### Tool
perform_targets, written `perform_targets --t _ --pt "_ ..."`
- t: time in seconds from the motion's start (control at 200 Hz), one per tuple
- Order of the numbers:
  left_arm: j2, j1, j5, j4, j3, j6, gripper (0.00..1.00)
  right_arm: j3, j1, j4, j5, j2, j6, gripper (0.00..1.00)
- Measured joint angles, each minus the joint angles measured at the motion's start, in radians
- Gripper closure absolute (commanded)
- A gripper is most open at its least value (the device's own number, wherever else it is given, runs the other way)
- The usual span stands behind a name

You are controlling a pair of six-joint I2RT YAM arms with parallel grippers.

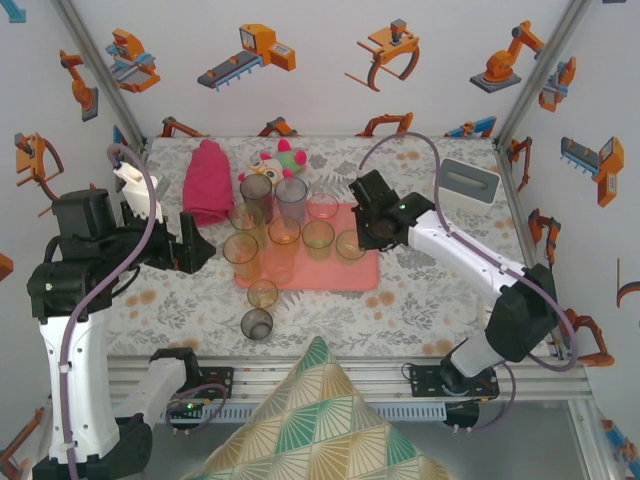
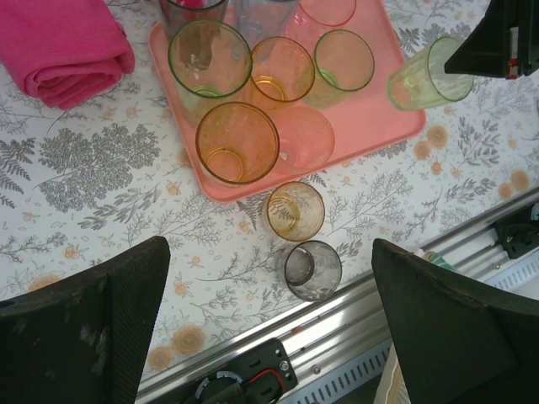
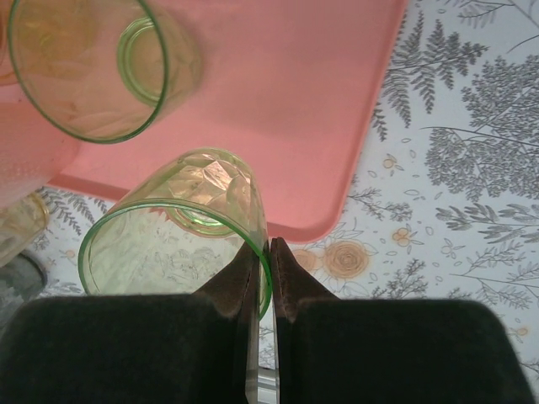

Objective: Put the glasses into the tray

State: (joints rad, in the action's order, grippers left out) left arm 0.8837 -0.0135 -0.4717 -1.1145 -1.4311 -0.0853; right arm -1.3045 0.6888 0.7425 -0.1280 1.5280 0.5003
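The salmon-pink tray (image 1: pixel 345 276) lies mid-table with several glasses standing on it, among them a tall amber one (image 2: pixel 237 141) and a green one (image 3: pixel 93 67). My right gripper (image 3: pixel 263 252) is shut on the rim of a green glass (image 3: pixel 181 231), one finger inside and one outside. That glass (image 1: pixel 350 245) hangs tilted over the tray's near right corner. Off the tray, near the front edge, stand a short amber glass (image 2: pixel 295 210) and a grey glass (image 2: pixel 312 270). My left gripper (image 2: pixel 269 278) is wide open high up, left of the tray, holding nothing.
A magenta rolled towel (image 1: pixel 207 180) lies left of the tray, a plush toy (image 1: pixel 280 160) behind it, and a white-rimmed grey box (image 1: pixel 468 182) at the back right. A metal rail (image 2: pixel 362 320) runs along the near edge, and a patterned cushion (image 1: pixel 320 420) sits below it.
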Motion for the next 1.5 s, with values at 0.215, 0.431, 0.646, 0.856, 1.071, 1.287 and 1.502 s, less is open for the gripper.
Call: perform_targets --t 0.215,0.431,0.646,0.856,1.071,1.287,1.502 --pt "-0.003 0.000 -0.010 0.000 0.000 0.004 0.03 -0.001 0.072 -0.019 -0.032 0.047 0.012 0.89" --pt "-0.003 0.000 -0.018 0.000 0.000 0.004 0.03 -0.012 0.106 -0.035 -0.055 0.116 0.016 0.89" --pt "-0.004 0.000 -0.020 0.000 0.000 0.004 0.03 -0.031 0.117 -0.062 -0.065 0.166 0.017 0.89" --pt "-0.005 0.000 -0.021 0.000 0.000 0.004 0.03 -0.061 0.138 -0.073 -0.066 0.206 0.024 0.89" --pt "-0.005 0.000 -0.023 0.000 0.000 0.004 0.03 -0.077 0.163 -0.084 -0.065 0.239 0.024 0.89" --pt "-0.005 0.000 -0.023 0.000 0.000 0.004 0.03 -0.077 0.174 -0.086 -0.065 0.240 0.027 0.88" --pt "-0.006 0.000 -0.023 0.000 0.000 0.004 0.03 -0.077 0.174 -0.092 -0.064 0.244 0.035 0.88"
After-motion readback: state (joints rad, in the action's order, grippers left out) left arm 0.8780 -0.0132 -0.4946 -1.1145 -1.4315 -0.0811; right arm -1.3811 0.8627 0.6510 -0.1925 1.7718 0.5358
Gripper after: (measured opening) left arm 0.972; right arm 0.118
